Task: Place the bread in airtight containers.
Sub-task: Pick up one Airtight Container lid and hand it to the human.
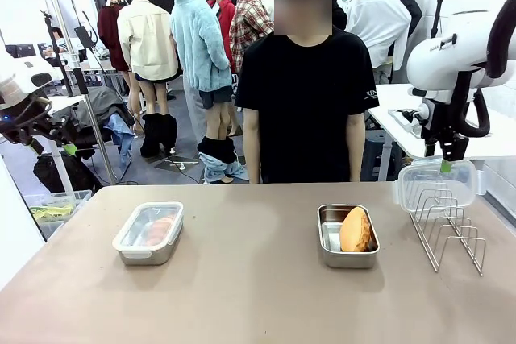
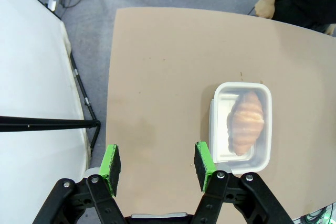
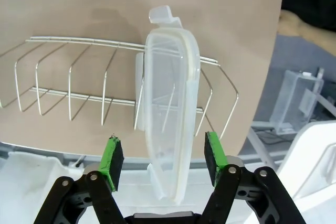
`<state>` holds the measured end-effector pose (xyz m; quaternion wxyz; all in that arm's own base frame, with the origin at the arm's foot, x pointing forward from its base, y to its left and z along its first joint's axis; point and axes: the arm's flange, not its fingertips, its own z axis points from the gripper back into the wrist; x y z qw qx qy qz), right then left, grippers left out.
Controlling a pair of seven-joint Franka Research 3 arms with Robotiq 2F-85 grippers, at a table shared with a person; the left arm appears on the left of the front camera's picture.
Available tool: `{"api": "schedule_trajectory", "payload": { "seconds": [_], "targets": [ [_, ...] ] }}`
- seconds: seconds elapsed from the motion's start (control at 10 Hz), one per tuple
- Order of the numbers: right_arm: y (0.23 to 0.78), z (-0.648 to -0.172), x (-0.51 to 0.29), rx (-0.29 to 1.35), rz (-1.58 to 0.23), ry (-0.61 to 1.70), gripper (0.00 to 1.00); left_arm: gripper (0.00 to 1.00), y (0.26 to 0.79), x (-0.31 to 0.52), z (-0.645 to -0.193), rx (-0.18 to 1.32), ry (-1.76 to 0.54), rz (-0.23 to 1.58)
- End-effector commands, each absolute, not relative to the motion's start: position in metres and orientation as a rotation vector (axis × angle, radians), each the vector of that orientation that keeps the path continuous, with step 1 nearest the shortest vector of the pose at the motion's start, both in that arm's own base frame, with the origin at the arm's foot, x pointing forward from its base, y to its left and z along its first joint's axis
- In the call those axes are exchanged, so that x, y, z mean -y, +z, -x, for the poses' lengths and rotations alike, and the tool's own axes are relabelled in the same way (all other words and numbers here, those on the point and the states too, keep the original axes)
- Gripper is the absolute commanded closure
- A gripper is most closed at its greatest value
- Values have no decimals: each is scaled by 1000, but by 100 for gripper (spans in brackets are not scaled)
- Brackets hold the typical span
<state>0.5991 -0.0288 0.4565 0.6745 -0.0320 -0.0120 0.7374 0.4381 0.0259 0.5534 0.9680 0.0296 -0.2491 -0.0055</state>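
Note:
A ridged croissant-like bread [image 2: 247, 121] lies in the left airtight container [image 1: 149, 234], which has its clear lid on. A smooth orange bun [image 1: 355, 230] sits in the right container [image 1: 326, 239], a steel pan with no lid. My left gripper [image 2: 157, 163] hangs open and empty high above the table, beside the closed container [image 2: 218, 129]. My right gripper [image 3: 164, 158] is open over a second clear lid [image 3: 168, 98] standing on edge in the wire rack [image 3: 68, 77]. Its pads [image 3: 112, 161] are either side of the lid and apart from it. From the front, that gripper [image 1: 446, 163] is at the lid's [image 1: 435, 184] top edge.
The wire rack [image 1: 451, 231] stands at the table's right edge. A person in black [image 1: 302, 86] stands at the far side with arms down, one hand [image 2: 264, 7] near the table edge. Bare brown tabletop [image 1: 242, 279] lies between and in front of the containers.

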Motion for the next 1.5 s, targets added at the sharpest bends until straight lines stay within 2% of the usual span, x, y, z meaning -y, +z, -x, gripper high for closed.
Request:
{"api": "schedule_trajectory", "payload": {
  "seconds": [0.0,0.6,0.7,0.8,1.1,1.4],
  "targets": [
    [458,-610,29,9,77,1614,22,26,554,-26,-437,506,8,-61],
    [431,-624,32,-5,90,1583,22,26,554,-26,-437,506,8,-61],
    [424,-629,33,-12,60,1592,28,26,554,-26,-437,506,8,-61],
    [424,-629,33,-11,59,1592,41,26,554,-26,-437,506,8,-61],
    [425,-629,33,-10,58,1588,99,26,554,-26,-437,506,8,-61],
    [427,-629,34,-13,53,1587,100,26,554,-26,-437,506,8,-61]
  ]
}}
